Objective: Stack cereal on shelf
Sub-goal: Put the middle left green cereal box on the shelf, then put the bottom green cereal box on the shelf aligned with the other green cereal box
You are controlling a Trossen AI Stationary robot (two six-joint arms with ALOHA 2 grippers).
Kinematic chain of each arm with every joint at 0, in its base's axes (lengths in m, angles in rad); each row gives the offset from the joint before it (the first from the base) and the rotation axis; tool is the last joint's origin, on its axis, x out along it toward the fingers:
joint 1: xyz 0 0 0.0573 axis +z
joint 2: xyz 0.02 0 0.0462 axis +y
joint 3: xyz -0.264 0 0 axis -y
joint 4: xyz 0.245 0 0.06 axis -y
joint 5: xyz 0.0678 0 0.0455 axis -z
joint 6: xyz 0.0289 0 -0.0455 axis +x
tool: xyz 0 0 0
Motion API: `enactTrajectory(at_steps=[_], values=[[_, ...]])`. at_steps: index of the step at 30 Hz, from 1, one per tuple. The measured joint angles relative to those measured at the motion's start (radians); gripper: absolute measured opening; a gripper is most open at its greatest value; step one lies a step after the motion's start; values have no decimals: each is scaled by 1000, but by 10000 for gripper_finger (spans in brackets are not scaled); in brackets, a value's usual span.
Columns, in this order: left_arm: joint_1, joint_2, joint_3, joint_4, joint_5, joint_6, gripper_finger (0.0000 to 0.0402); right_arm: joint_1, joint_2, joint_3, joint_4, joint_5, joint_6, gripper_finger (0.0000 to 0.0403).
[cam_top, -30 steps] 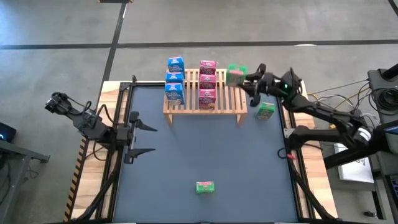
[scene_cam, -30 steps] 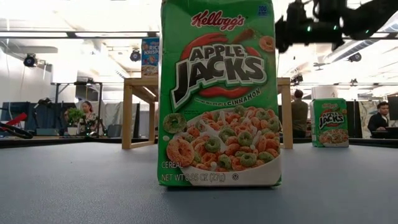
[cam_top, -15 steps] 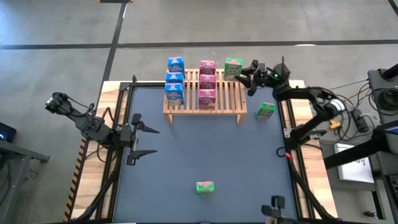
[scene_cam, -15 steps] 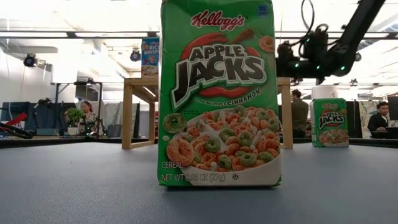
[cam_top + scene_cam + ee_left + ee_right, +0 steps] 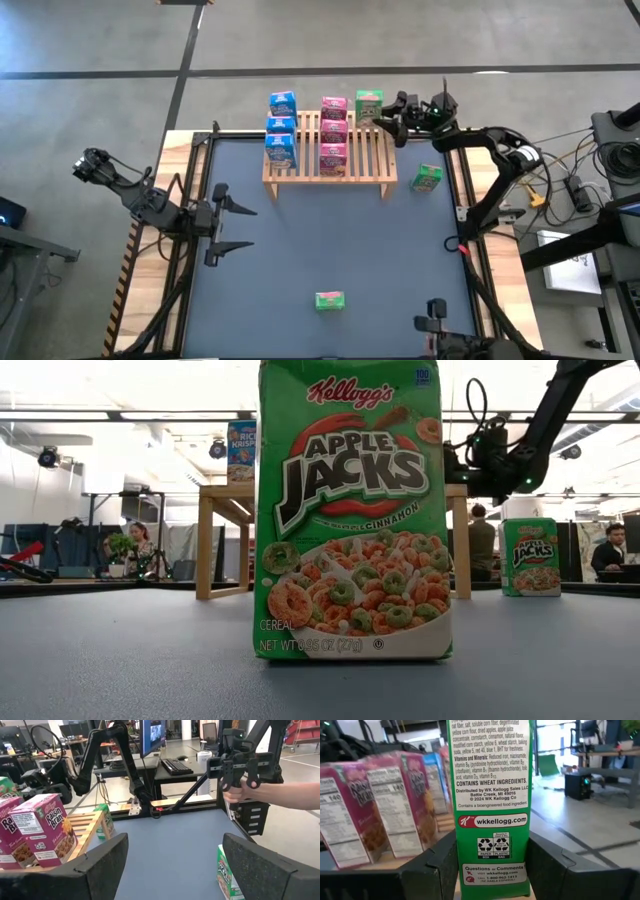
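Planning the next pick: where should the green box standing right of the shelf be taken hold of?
The green box stands upright on the table beside the shelf. Probably best: come from above with the right end effector and pinch its two narrow sides near the top.

Robotics lab: monitor (image 5: 152, 735), keyboard (image 5: 176, 766), desks.

Green cereal box (image 5: 369, 103) upright on shelf (image 5: 330, 165)
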Motion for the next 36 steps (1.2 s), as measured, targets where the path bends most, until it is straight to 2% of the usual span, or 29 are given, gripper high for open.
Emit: enactTrajectory(at_steps=[8, 23, 26, 32, 36], values=[[0, 0, 0, -5, 0, 5, 307, -4, -17, -4, -207, 7, -162, 206], [0, 0, 0, -5, 0, -11, 307, -4, -67, -20, -244, 28, -189, 253], [0, 0, 0, -5, 0, -17, 307, -5, -116, -21, -363, 43, -257, 256], [0, 0, 1, -13, 0, -23, 307, -5, -310, -21, -792, 215, -515, 256], [0, 2, 1, -18, -1, -22, 307, -5, -449, -21, -979, 286, -566, 254]])
